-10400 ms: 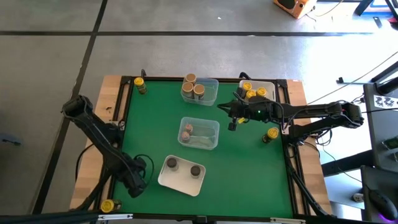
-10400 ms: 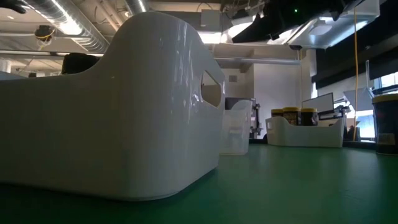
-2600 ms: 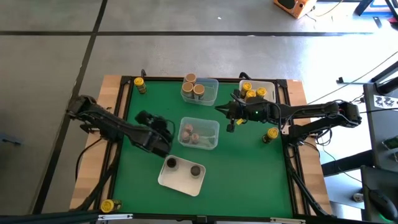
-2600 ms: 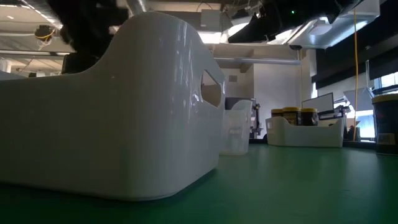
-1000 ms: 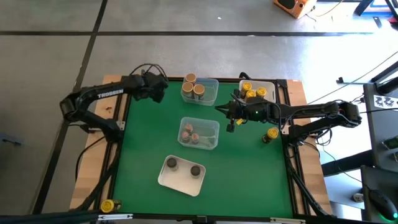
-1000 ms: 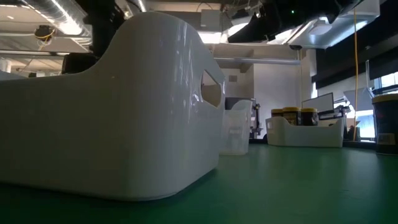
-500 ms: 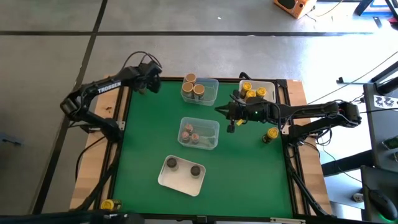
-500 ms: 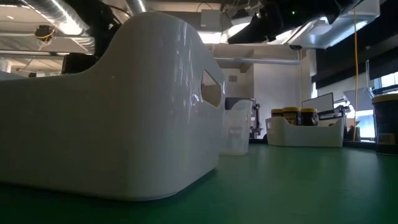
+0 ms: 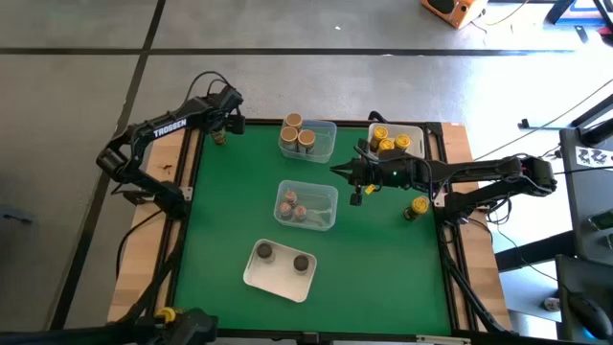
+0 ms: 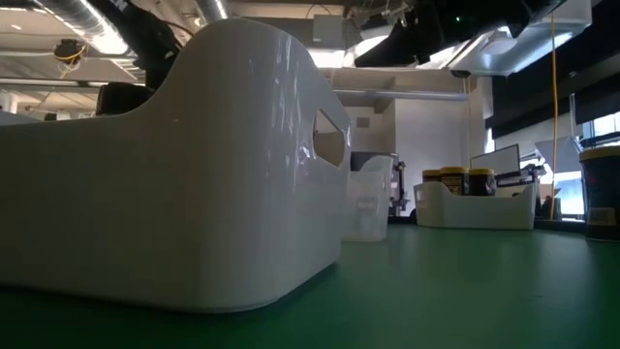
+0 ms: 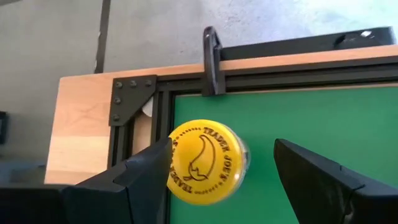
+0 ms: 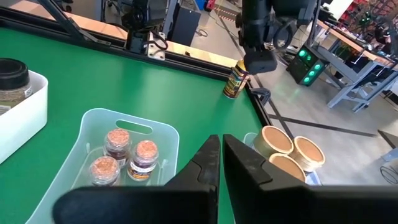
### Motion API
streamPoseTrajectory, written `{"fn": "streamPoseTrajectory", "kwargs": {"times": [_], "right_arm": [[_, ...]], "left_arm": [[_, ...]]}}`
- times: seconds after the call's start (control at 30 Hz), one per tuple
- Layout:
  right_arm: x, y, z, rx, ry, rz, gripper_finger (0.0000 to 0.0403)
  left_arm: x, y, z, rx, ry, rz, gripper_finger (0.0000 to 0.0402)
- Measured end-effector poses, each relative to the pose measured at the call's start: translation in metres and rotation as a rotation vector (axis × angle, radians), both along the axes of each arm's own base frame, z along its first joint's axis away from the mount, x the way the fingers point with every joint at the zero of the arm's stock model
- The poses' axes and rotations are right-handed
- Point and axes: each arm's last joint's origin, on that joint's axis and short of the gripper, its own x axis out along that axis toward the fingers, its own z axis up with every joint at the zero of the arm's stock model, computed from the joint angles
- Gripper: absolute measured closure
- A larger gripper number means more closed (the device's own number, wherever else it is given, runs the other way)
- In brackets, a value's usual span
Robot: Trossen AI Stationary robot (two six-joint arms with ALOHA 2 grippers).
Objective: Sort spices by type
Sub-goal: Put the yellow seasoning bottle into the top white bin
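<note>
On the green desk [image 9: 230, 220], most spice jars sit in trays. Upper left, the open left tool [image 9: 219, 126] straddles a stray yellow-lidded jar [image 11: 204, 162]; the shut, empty right tool [image 9: 356, 195] waits center-right.

Overhead cam looks straight down on the whole green-topped table [image 9: 383, 278], both arms in shot. The low one sits right on the mat, facing the room, basically jammed up against a glossy white plastic tray [image 10: 174, 174] that eats most of its picture. The left wrist cam stares down at a yellow-lidded spice jar [image 11: 204, 162] in the table's far corner. The right wrist cam looks across the table and catches that same jar [image 12: 234, 79].
</note>
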Motion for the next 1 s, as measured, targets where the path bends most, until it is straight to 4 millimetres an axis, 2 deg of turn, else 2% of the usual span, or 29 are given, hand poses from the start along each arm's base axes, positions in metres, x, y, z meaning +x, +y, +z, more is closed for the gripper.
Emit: {"fn": "streamPoseTrajectory", "kwargs": {"times": [0.4, 0.83, 1.0], "right_arm": [[0.0, 0.0, 0.0, -0.003, 0.001, 0.0, 0.0382], [0.0, 0.0, 0.0, -0.002, 0.002, 0.0, 0.0382], [0.0, 0.0, 0.0, -0.002, 0.002, 0.0, 0.0382]], "left_arm": [[-0.002, 0.004, -0.004, 0.007, 0.036, 0.022, 0.0123], [0.001, 0.011, -0.025, -0.074, 0.083, 0.037, 0.0123], [0.001, 0.015, -0.033, -0.141, 0.037, 0.021, 0.0123]]}}
